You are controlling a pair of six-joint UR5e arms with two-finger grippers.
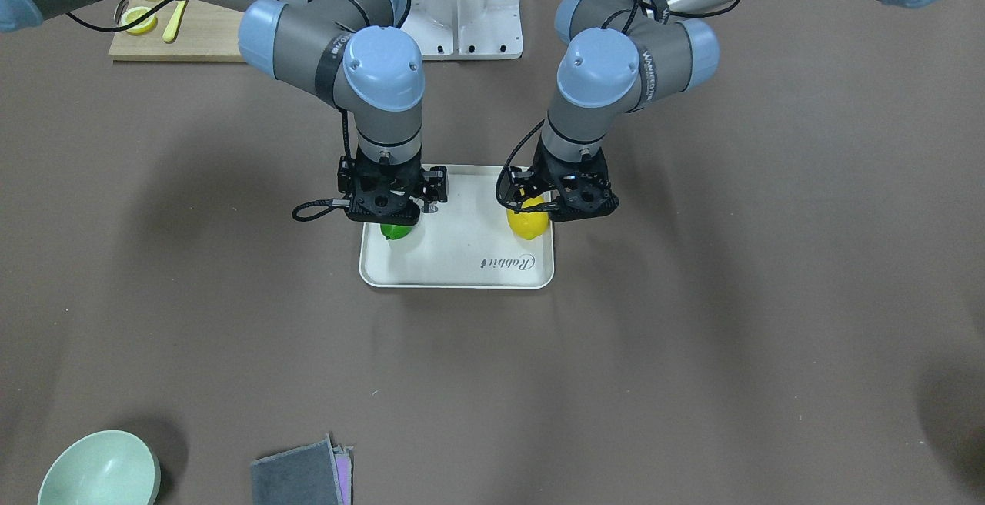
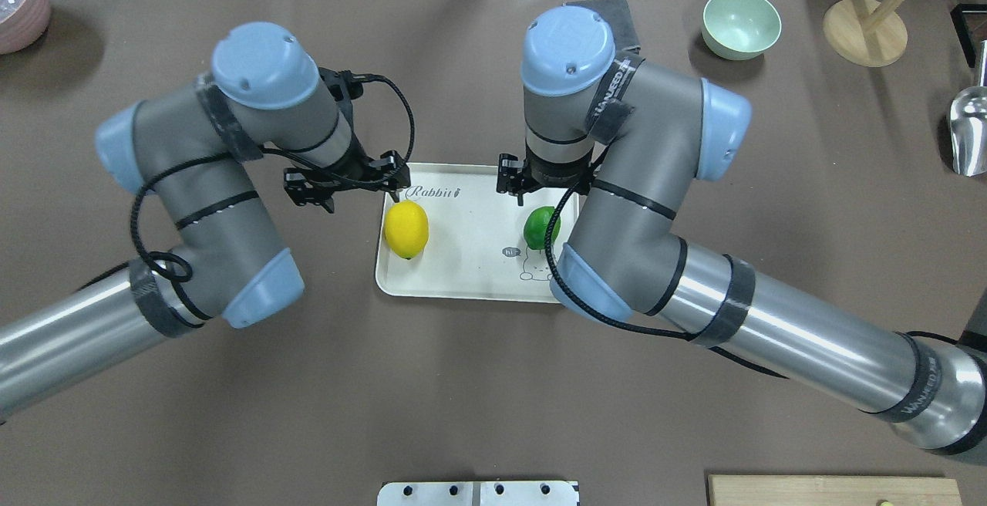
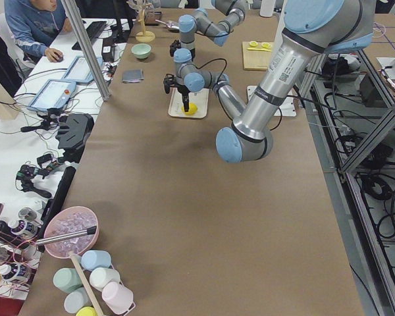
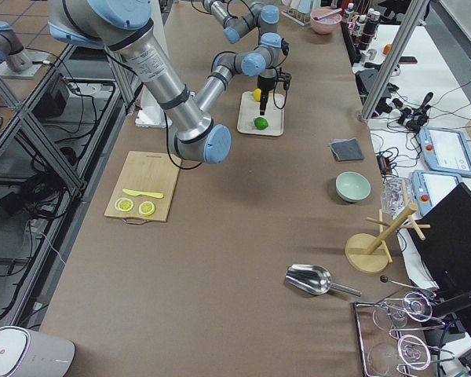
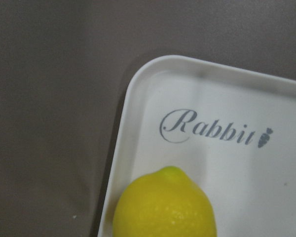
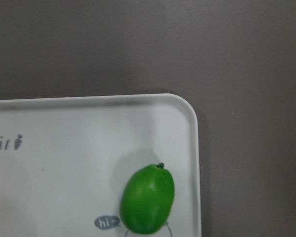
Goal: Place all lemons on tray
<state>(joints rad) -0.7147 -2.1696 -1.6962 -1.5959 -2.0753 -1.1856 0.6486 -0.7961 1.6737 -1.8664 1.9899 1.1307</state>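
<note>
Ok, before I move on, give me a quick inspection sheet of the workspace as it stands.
Surface: brown table, flat, no spills seen.
Job's things: yellow lemon and green lemon both lie on the tray, apart, at opposite ends; the wrist views show no fingers around either.
Clutter: green bowl, grey cloth, metal scoop, and a cutting board with lemon slices and a yellow knife, all off the tray.
Grippers: left gripper above the yellow lemon, right gripper above the green one; both are open.
Cables: a black cable loops from each wrist; the right arm's hangs over the tray.
Surroundings: operator seated at a side bench.
</note>
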